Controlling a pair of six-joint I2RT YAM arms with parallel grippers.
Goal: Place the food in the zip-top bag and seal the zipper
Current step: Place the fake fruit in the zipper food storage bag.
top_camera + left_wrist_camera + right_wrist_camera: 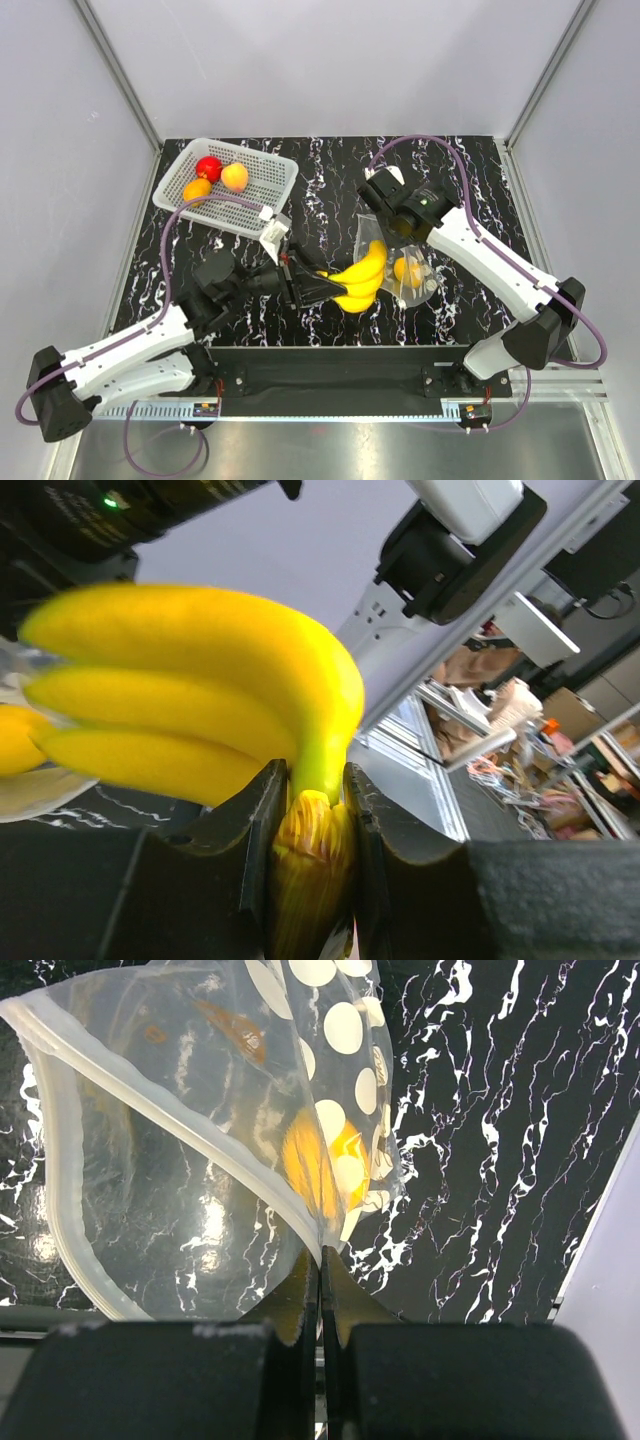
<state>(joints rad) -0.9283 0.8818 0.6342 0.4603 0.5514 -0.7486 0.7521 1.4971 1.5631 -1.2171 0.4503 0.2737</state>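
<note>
**Left claw [316,286] [308,792].** I read its jaws as nearly closed, clamped on the stem of the bananas [362,280] [190,670]. In the left wrist view both fingers [255,830] press the stalk from either side. The bunch juts out past the fingertips, and its far ends are still above the mouth of the bag [425,292] [170,1160].

**Left arm.** It stretches high from its base at the near left, with the forearm running rightward across the table [470,165] and the claw roughly level.

**Right claw [397,232] [320,1265].** The jaws are pressed together with no gap showing. They pinch the bag at its rim, where the zipper strip [150,1110] runs in. The strip's two halves stand apart, so the mouth gapes.

**Right arm.** It rises from the near right and reaches inward, with the wrist bent down above the bag.

**Bag contents.** An orange fruit [407,271] [320,1160] sits inside, against the dotted wall.

**Basket [272,188].** It stands at the far left, well apart from the bag. It holds a red fruit [208,167], a yellow-pink fruit [235,177] and a second orange one [197,189].
</note>
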